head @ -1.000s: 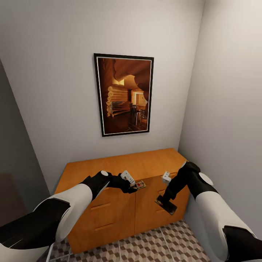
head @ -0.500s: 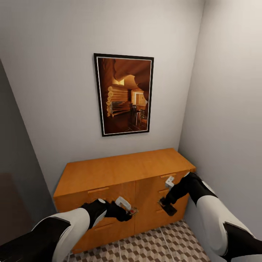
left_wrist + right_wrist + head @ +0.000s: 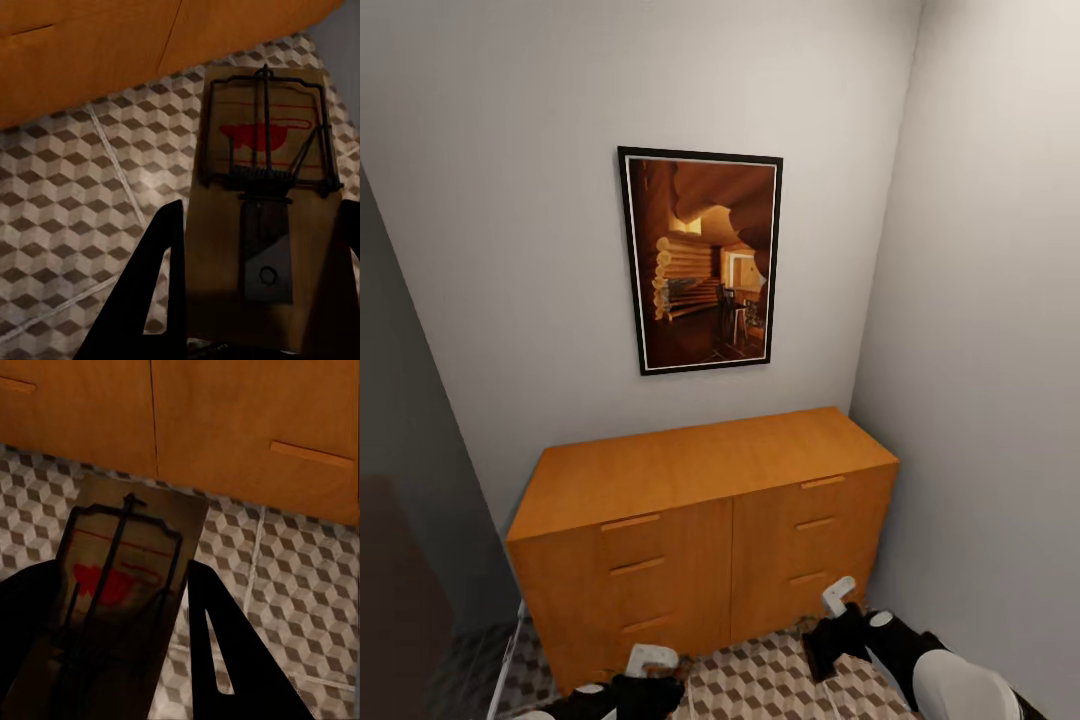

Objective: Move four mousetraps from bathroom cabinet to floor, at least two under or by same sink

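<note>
Each of my grippers holds one of the mousetraps low in front of the cabinet [image 3: 690,470]. My left gripper [image 3: 259,225] is shut on a tan board with a wire spring and red mark, the mousetrap [image 3: 262,150], above the bathroom floor [image 3: 67,210]. A dark finger [image 3: 154,292] shows on each side of the board. My right gripper [image 3: 112,577] is shut on a second mousetrap [image 3: 142,547], shaded, over the cube-pattern tiles [image 3: 300,577]. In the head view the left gripper [image 3: 647,688] and right gripper [image 3: 828,632] hang near the floor [image 3: 760,680] at the cabinet's foot.
The cabinet's drawer fronts [image 3: 247,420] are shut and stand close ahead of both grippers. A framed picture [image 3: 700,260] hangs on the wall above. The right wall [image 3: 990,350] closes the corner, and a dark panel [image 3: 400,560] stands at the left.
Both arms have dropped from the height of the cabinet's top edge to just above the floor tiles, each still carrying its mousetrap. The head view has not shifted.
</note>
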Available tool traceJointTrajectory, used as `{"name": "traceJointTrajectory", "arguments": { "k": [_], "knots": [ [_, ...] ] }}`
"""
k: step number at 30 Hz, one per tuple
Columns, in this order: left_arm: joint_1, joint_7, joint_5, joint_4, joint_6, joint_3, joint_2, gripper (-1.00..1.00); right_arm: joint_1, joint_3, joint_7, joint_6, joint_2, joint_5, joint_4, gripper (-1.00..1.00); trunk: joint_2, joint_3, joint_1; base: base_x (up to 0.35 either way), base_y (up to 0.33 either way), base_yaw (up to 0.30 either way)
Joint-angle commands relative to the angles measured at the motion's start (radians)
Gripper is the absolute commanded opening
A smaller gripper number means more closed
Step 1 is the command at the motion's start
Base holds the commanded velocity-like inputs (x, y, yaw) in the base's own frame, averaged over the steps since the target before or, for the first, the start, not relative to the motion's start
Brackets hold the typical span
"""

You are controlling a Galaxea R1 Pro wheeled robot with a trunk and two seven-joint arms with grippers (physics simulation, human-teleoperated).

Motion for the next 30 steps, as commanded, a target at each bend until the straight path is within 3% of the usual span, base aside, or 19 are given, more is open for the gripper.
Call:
{"name": "traceJointTrajectory", "arguments": {
  "k": [1, 6, 10, 14, 17, 23, 26, 30],
  "knots": [
    [0.024, -0.002, 0.028, 0.005, -0.036, -0.006, 0.01, -1.0, 0.02, -0.014, -0.024, -0.026, 0.0, 0.006, 0.005, -1.0, -0.001, 0.0, 0.001, 0.0, 0.0, 0.0],
    [0.131, -0.001, 0.066, 0.005, -0.133, -0.006, 0.046, -1.0, 0.063, -0.018, -0.07, -0.062, 0.0, -0.085, 0.023, -1.0, -0.001, 0.0, 0.001, 0.0, 0.0, 0.0],
    [0.181, 0.0, 0.078, 0.005, -0.175, -0.006, 0.068, -1.0, 0.071, -0.017, -0.078, -0.066, 0.001, -0.112, 0.045, -1.0, -0.001, 0.0, 0.001, 0.0, 0.0, 0.0],
    [0.207, 0.001, 0.114, 0.005, -0.195, -0.006, 0.093, -1.0, 0.08, -0.018, -0.08, -0.067, 0.0, -0.12, 0.05, -1.0, -0.001, 0.0, 0.001, 0.0, 0.0, 0.0],
    [0.254, 0.002, 0.223, 0.005, -0.247, -0.006, 0.132, -1.0, 0.131, -0.018, -0.127, -0.081, 0.0, -0.124, 0.052, -1.0, -0.001, 0.0, 0.001, 0.0, 0.0, 0.0],
    [0.323, 0.07, 0.33, 0.005, -0.376, -0.006, 0.187, -1.0, 0.226, -0.016, -0.292, -0.19, 0.007, -0.127, 0.053, -1.0, -0.001, 0.0, 0.001, 0.0, 0.0, 0.0],
    [0.364, 0.096, 0.359, 0.005, -0.463, -0.006, 0.194, -1.0, 0.279, -0.017, -0.334, -0.283, 0.008, -0.128, 0.053, -1.0, -0.001, 0.0, 0.001, 0.0, 0.0, 0.0],
    [0.403, 0.105, 0.368, 0.005, -0.539, -0.006, 0.197, -1.0, 0.336, -0.016, -0.368, -0.412, 0.01, -0.128, 0.053, -1.0, -0.001, 0.0, 0.001, 0.0, 0.0, 0.0]
  ]
}}
